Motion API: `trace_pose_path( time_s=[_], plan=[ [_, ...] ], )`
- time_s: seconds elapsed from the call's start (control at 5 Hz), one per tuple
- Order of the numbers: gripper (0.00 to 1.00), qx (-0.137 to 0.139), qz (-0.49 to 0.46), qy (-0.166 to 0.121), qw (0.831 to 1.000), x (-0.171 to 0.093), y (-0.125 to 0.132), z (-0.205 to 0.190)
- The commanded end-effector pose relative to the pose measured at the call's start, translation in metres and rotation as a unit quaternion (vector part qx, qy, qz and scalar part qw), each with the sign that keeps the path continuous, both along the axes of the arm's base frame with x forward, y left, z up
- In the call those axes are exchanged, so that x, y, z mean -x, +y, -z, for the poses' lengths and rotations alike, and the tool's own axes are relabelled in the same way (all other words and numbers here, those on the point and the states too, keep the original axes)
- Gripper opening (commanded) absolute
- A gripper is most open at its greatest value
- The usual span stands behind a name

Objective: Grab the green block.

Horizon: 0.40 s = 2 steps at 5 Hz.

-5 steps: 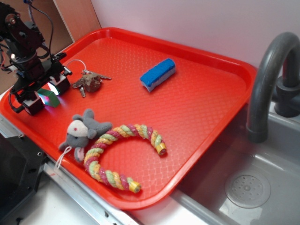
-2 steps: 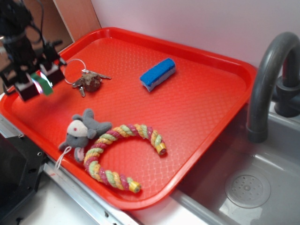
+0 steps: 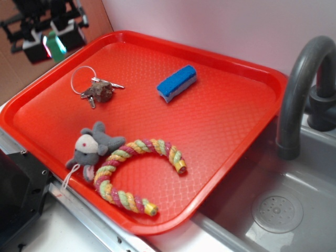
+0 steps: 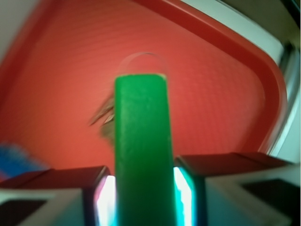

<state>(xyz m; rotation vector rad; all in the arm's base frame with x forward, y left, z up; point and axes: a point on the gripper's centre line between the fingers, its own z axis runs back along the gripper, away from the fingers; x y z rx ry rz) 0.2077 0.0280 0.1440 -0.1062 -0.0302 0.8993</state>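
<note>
The green block (image 3: 54,43) is held between the fingers of my gripper (image 3: 51,44) at the top left of the exterior view, well above the red tray (image 3: 220,58) and past its far-left corner. In the wrist view the green block (image 4: 142,150) stands as a tall bar between both pads, and the gripper (image 4: 143,197) is shut on it. The arm above the gripper is cut off by the frame edge.
On the tray lie a blue sponge (image 3: 177,83), a key bunch on a ring (image 3: 97,90), a grey toy mouse (image 3: 92,147) and a coloured rope ring (image 3: 137,170). A grey tap (image 3: 299,89) and a sink (image 3: 278,210) stand at the right.
The gripper has risen from the tray's left side, lifting the green block up and back off the tray surface. Other objects have not moved.
</note>
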Motion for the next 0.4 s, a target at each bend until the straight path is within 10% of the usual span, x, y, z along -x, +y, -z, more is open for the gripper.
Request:
trace_pose_path(
  time_s=[0.0,0.2],
  plan=[
    [0.0,0.004,0.214,-0.057,0.975,0.0108,-0.0237,-0.0691],
    [0.0,0.009,0.216,-0.069,0.974,0.0144,-0.0238,-0.0726]
  ],
)
